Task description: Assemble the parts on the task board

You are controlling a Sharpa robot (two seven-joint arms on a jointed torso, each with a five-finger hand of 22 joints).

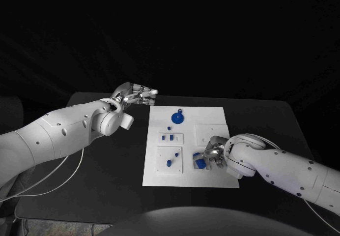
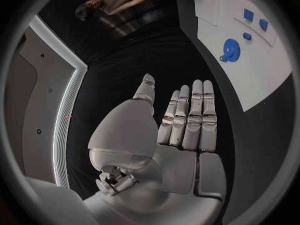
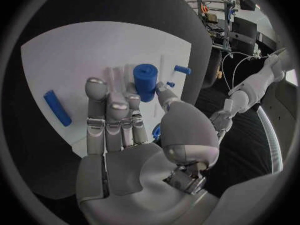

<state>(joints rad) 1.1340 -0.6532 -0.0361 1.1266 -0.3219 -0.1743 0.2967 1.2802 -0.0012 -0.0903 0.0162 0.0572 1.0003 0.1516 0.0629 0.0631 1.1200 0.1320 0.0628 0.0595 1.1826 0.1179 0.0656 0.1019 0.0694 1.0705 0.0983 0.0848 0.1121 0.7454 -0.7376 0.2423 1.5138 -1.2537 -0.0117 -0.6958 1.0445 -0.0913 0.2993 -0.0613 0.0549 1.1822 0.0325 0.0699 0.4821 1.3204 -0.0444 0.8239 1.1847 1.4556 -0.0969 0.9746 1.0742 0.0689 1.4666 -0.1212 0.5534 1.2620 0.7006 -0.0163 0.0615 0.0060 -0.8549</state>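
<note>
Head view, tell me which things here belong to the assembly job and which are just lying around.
Part of the job:
- task board
- blue gear on the board
- small blue pieces in the board's insets
- blue cylinder at the right hand
- left hand, open beside the board

Just lying about:
- white cable on the black table

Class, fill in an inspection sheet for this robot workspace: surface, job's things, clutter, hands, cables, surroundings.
Surface: black table, bare around the board.
Job's things: white task board at the table's middle; blue gear at its far end; small blue pieces nearer; blue cylinder held in the right hand's fingers.
Clutter: nothing seen.
Hands: left hand off the board, fingers straight, holding nothing; right hand over the board's near right part, gripping the cylinder.
Cables: white cable under the left arm.
Surroundings: dark.
</note>
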